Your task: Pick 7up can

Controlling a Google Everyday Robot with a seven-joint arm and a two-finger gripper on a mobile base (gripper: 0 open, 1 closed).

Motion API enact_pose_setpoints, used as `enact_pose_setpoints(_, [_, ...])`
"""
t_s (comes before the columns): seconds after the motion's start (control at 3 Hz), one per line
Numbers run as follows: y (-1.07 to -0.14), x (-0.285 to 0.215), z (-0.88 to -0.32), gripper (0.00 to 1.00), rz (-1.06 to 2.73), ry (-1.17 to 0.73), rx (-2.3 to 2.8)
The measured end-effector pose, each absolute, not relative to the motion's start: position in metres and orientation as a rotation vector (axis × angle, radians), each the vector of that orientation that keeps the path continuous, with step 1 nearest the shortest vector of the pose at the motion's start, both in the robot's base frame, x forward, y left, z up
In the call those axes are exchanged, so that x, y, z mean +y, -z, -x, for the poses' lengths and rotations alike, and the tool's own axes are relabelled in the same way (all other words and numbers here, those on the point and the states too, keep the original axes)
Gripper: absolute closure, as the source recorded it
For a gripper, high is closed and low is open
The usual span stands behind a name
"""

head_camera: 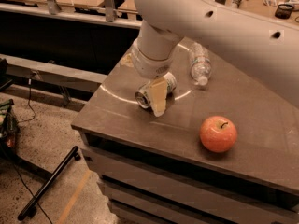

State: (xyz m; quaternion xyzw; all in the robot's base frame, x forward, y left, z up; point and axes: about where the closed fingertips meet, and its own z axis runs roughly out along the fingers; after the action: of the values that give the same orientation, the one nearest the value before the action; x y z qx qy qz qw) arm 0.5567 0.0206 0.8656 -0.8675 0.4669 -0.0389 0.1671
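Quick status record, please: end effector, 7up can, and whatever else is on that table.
end effector: down at the 7up can, front-left part of the table; grip cannot be judged
7up can: on its side, silver end facing front left, middle covered by the end effector
water bottle: lying down behind the can, apart from it
apple: near the front edge, right of the can in view, apart

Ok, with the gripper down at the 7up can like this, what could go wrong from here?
1. The 7up can lies tilted on its side at the gripper; its round side could slip or roll out.
2. It is near the front-left edge of the table, so a dropped can might roll off to the floor.
3. The water bottle lies on its side just behind; the arm could nudge it into rolling.
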Motion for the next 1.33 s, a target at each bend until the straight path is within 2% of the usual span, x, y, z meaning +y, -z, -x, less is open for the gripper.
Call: enact_pose_setpoints(1.33, [-0.859,0.005,-0.576,0.00,2.545,0.081,1.313])
